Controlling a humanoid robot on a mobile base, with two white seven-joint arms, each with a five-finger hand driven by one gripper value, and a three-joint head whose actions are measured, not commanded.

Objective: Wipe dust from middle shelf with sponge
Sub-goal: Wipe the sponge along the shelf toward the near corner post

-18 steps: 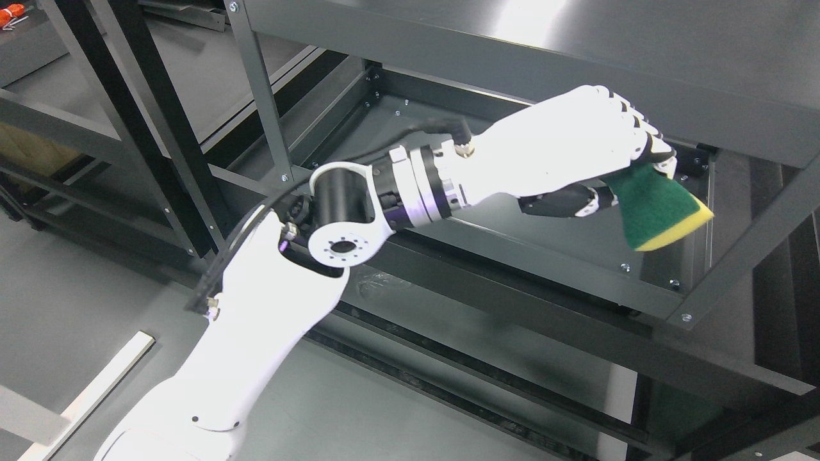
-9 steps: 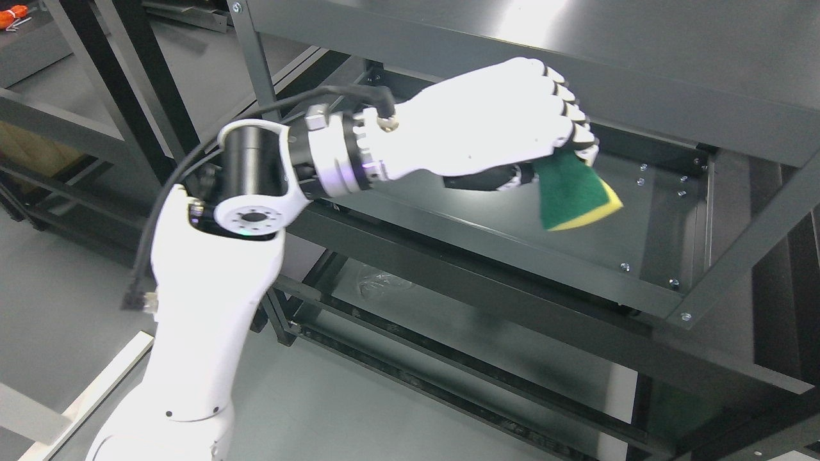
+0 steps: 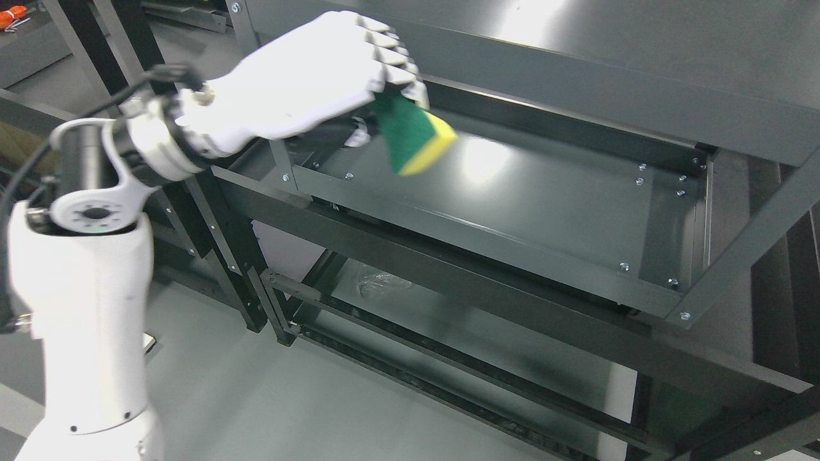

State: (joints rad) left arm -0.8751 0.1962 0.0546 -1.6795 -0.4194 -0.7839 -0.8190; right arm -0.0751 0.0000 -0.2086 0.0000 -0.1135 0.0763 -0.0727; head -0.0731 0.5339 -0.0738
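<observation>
The left hand (image 3: 307,80) is clenched around the sponge (image 3: 413,134), green scouring face and yellow edge pointing down. It hangs at the left end of the middle shelf (image 3: 551,198), near the front rail; whether it touches the panel cannot be told. The shelf looks smooth and glossy with no visible dust, so wiping seems well along, with the hand still moving left.

The sponge (image 3: 413,134) is green with a yellow edge, the left hand (image 3: 307,80) white, the shelf (image 3: 512,192) dark grey.
</observation>
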